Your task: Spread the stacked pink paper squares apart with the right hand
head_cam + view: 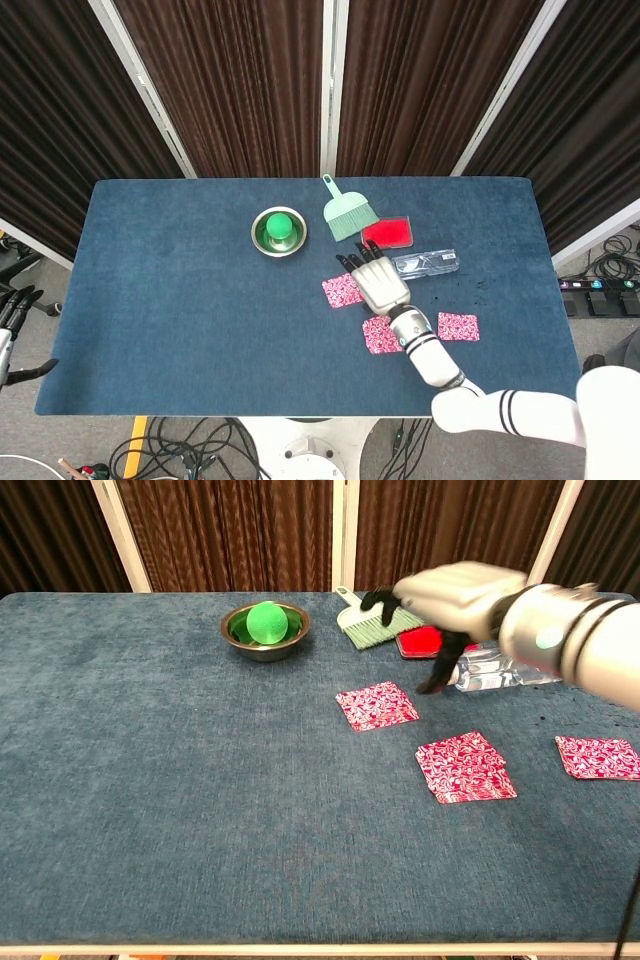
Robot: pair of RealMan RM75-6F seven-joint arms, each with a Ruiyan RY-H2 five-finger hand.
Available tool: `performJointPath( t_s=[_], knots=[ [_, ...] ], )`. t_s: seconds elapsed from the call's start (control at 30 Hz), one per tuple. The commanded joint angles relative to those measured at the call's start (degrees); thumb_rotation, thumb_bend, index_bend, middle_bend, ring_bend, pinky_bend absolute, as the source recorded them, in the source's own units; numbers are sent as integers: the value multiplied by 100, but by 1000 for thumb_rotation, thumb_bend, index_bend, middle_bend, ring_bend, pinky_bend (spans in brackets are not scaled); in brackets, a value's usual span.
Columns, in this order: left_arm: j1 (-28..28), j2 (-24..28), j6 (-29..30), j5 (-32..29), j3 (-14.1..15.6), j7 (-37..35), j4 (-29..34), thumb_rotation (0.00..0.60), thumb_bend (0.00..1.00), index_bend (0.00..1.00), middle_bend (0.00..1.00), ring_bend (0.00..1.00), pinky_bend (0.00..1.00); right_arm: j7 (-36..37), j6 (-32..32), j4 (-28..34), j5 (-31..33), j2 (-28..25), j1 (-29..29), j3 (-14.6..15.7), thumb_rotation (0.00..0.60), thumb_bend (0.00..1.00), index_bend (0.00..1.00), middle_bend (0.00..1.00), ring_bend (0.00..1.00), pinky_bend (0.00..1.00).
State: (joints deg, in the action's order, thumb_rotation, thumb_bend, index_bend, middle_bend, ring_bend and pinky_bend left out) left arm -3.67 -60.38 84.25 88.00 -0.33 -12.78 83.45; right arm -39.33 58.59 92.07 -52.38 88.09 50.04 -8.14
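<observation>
The right hand (455, 595) is in the upper right part of the chest view, raised above the blue surface (170, 780). Its fingers (437, 680) are apart and a little bent, pointing down and toward the left of the frame, and they hold nothing. In the head view the same hand (381, 284) is near the middle of the frame, slightly to the right, with its dark fingertips toward the top of the picture.

The pink paper squares lie flat in three places. One square (377, 705) is alone near the middle of the chest view, just below and left of the fingers, not touched by them. A small stack of squares (465, 767) lies lower and more to the right, with the sheets a little shifted so their corners show. Another square (597, 757) lies near the right edge, well apart from the others.

A metal bowl (265, 630) with a green ball (267, 620) inside stands in the upper middle. A green hand broom (365, 620) lies right of the bowl, partly behind the hand. A red object (420, 642) and a clear plastic bottle (495, 672) lie behind the hand.

The left hand (12, 312) shows only at the far left edge of the head view, off the surface; I cannot tell how its fingers are.
</observation>
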Motion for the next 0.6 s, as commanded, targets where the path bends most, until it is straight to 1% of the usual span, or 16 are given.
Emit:
performJointPath(
  t_s=[0.03, 0.1, 0.2, 0.3, 0.4, 0.5, 0.6],
  knots=[
    [-39, -31, -32, 43, 13, 68, 47, 600, 0, 88, 66, 43, 173, 533, 1072, 1125, -1092, -1087, -866, 448, 600, 54, 103, 210, 2, 0],
    [-64, -46, -50, 58, 12, 126, 94, 600, 0, 88, 66, 43, 173, 856, 1552, 1285, -1566, -1397, -1269, 661, 600, 65, 103, 208, 2, 0],
    [-84, -47, -47, 78, 8, 216, 178, 600, 0, 89, 66, 43, 173, 1243, 2221, 1261, -2243, -1714, -1833, 1004, 600, 83, 103, 202, 2, 0],
    [-106, -42, -68, 93, 16, 303, 252, 600, 0, 88, 66, 43, 173, 1585, 2736, 1043, -2839, -1892, -2337, 1360, 600, 85, 103, 202, 2, 0],
    [-126, -62, -102, 96, 27, 394, 320, 600, 0, 88, 66, 43, 173, 1810, 3184, 716, -3226, -1899, -2798, 1596, 600, 84, 103, 198, 0, 0],
    [-127, -136, -81, 92, 20, 507, 329, 600, 0, 88, 66, 43, 173, 2036, 3516, 319, -3422, -1770, -3187, 1692, 600, 84, 103, 194, 0, 0],
    [-133, -181, -73, 115, 31, 558, 331, 600, 0, 88, 66, 43, 173, 2378, 3624, 15, -3463, -1668, -3442, 1695, 600, 84, 103, 193, 0, 0]
  ],
)
